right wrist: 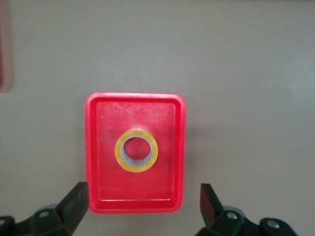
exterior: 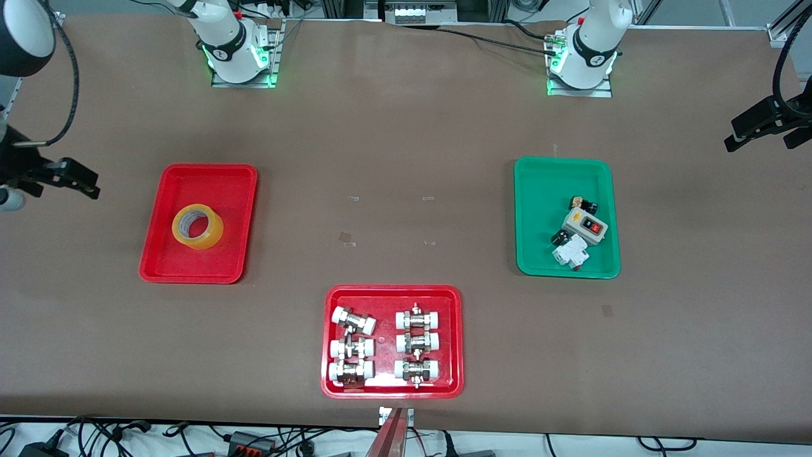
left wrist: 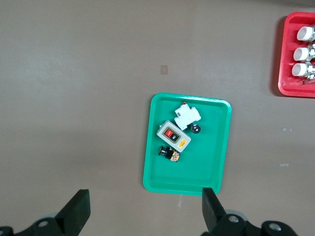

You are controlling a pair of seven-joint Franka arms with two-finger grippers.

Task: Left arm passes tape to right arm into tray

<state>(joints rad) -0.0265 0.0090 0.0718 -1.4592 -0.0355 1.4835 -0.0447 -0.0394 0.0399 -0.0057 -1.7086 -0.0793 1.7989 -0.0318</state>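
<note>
**Front view.** Taking the table's middle as the dial's centre, the tape (exterior: 198, 226) lies at about nine o'clock. It is in the tray (exterior: 209, 169) at the right arm's end and sits near the tray's middle. The roll lies flat on one face with its core opening upward, so there is no long axis to line up with, only a round wall. The right gripper (exterior: 79, 178) hangs high past the tray's nine o'clock side. The left gripper (exterior: 758, 141) hangs high at roughly three o'clock, past the green tray (exterior: 539, 190). The fittings tray (exterior: 391, 291) sits at six o'clock. The right arm is plainly the nearer one to the tape, and the left arm is well apart from it, with the whole table between them.

**Left wrist view.** The left gripper (left wrist: 145, 195) has its jaws spread wide and holds nothing. Below it lies the green tray (left wrist: 206, 162) with its switches, and a corner of the fittings tray (left wrist: 285, 59) shows. No tape is in sight here.

**Right wrist view.** The right gripper (right wrist: 143, 189) is also wide open and empty, well above the tray (right wrist: 103, 128). The tape (right wrist: 118, 152) rests near the tray's middle with its hole facing the camera, and it falls between the lines of the two fingers.

As I read it, the tape already sits where the task wants it. No handover looks due, and only the left arm appears to wait.
</note>
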